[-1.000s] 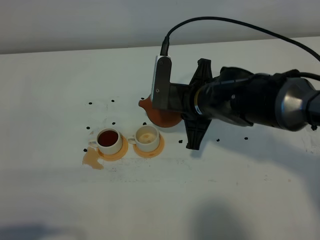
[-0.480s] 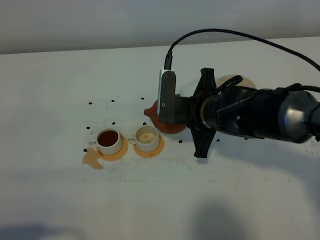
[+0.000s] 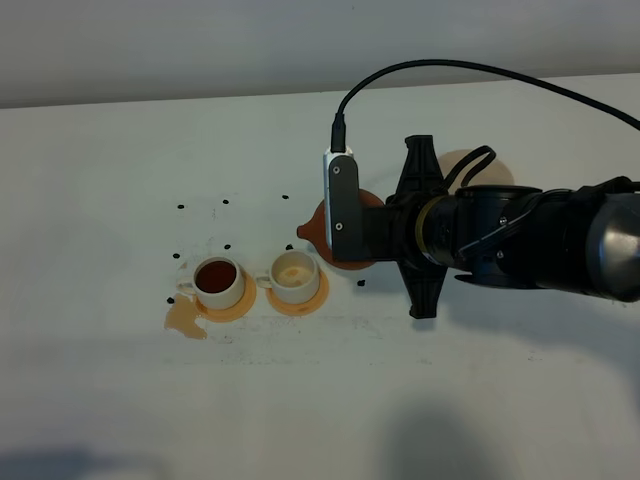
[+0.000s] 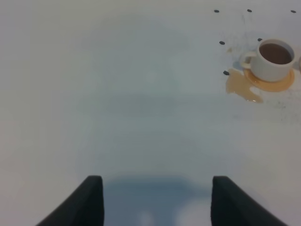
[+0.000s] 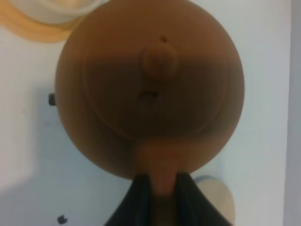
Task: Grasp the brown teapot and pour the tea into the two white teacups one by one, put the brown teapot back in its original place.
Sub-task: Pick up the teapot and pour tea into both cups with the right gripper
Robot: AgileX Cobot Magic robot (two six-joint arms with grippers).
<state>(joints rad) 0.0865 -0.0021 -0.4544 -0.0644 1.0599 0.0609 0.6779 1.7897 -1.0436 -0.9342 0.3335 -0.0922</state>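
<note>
Right gripper (image 5: 159, 190) is clamped on the loop handle (image 5: 160, 175) of the brown teapot (image 5: 150, 89), a dark finger (image 5: 134, 207) on each side. Gripping by the handle keeps body and spout clear, so a wrist roll can do the pour. The pot reads roughly level under my wrist camera with the knobbed lid (image 5: 160, 60) on. My read is that nothing is running out right now.

High camera: teapot (image 3: 318, 226) is just beside the near teacup (image 3: 293, 276), spout (image 3: 303, 232) aimed toward the cups. My arm hides the base, so I can't tell whether it's in the air or on the table.

Far teacup (image 3: 217, 279) holds dark tea, with a puddle (image 3: 185, 318) on the table by its orange coaster (image 3: 240, 305). The near teacup shows only a pale tan inside. I'd say the second pour is not done, or barely. The cream saucer (image 3: 470, 163), the return spot, pokes out behind my arm, bare, well apart from the cups.

Left gripper (image 4: 155, 200) is spread wide with nothing in it, over bare table. Probably parked there to stay out of the pour path.

Writing: none legible on the pot, cups or arm. There are only small black dots (image 3: 181, 207) on the table around the cups.
</note>
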